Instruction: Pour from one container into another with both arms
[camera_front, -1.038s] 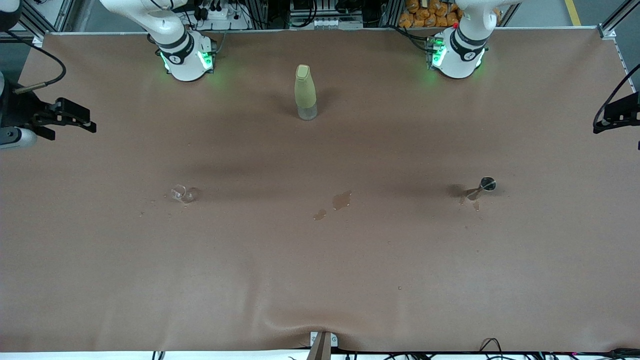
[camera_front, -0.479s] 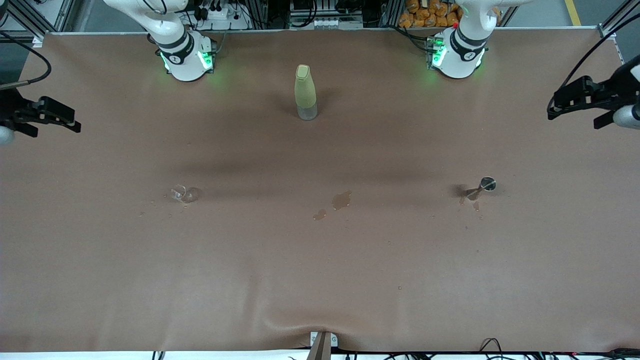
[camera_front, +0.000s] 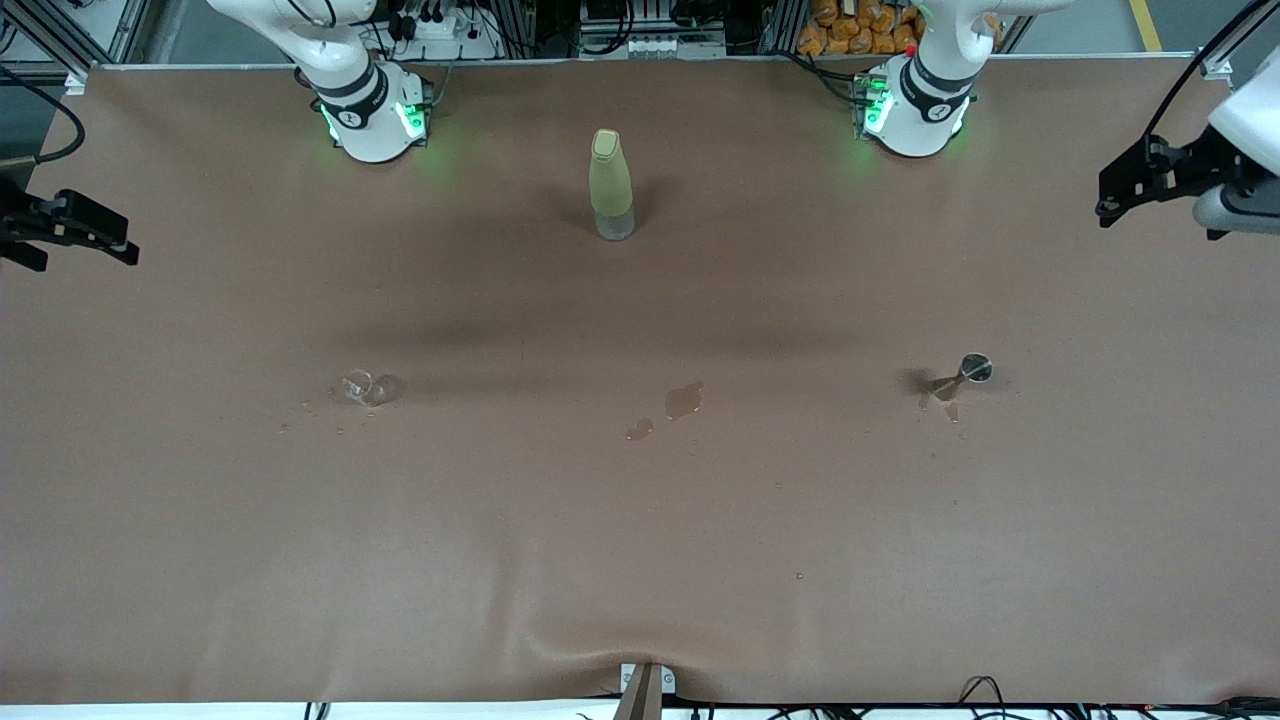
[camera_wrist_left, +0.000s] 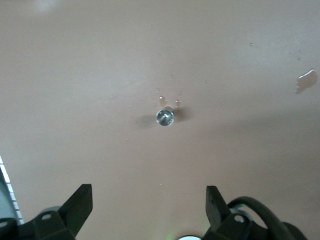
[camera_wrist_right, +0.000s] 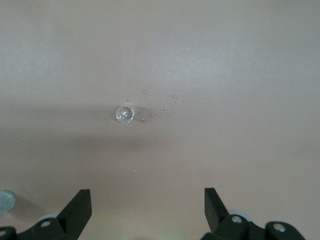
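Observation:
The tiny clear glass cup (camera_front: 365, 387) stands on the brown table toward the right arm's end, with droplets around it; it also shows in the right wrist view (camera_wrist_right: 124, 114). The silvery jigger (camera_front: 968, 372) stands upright toward the left arm's end, small wet spots beside it, and appears in the left wrist view (camera_wrist_left: 164, 117). My right gripper (camera_front: 125, 245) hangs open and empty in the air over its end of the table, well off from the cup (camera_wrist_right: 147, 195). My left gripper (camera_front: 1108, 200) hangs open and empty over the other end, apart from the jigger (camera_wrist_left: 149, 192).
A tall yellow-green bottle (camera_front: 611, 185) stands between the two arm bases, farther from the front camera than cup and jigger. Two small puddles (camera_front: 683, 400) lie mid-table between cup and jigger. The brown table cover (camera_front: 640, 560) bulges slightly at the near edge.
The right gripper has drawn outward toward its end of the table. The left gripper has come farther in over its end and risen. Cup, jigger and bottle have not moved.

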